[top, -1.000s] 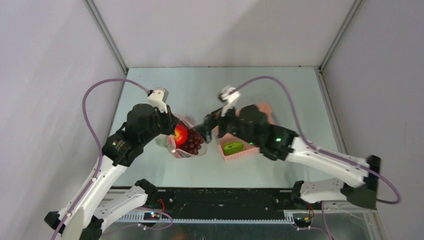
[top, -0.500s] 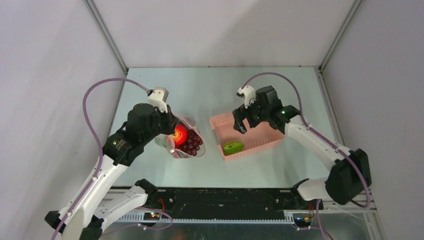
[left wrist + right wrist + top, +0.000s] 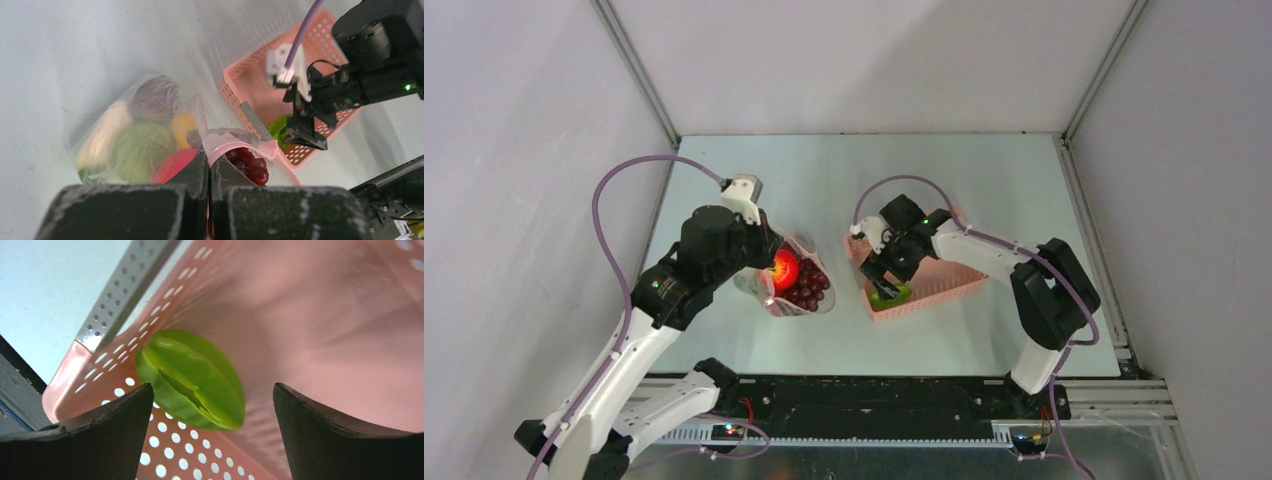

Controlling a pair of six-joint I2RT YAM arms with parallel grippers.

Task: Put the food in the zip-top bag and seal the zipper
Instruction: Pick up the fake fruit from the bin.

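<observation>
Zip-top bag (image 3: 145,100) rim is pinched open by left fingers (image 3: 192,172) for loading, while lime-green piece (image 3: 192,377) in basket (image 3: 325,315) is straddled by released right fingers (image 3: 100,435).

From above, the right hand (image 3: 880,287) covers part of the lime-green piece (image 3: 894,296) in the basket (image 3: 946,286).

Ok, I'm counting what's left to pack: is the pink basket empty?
No, one lime-green piece lies in the pink basket, just in front of the open right gripper.
</observation>
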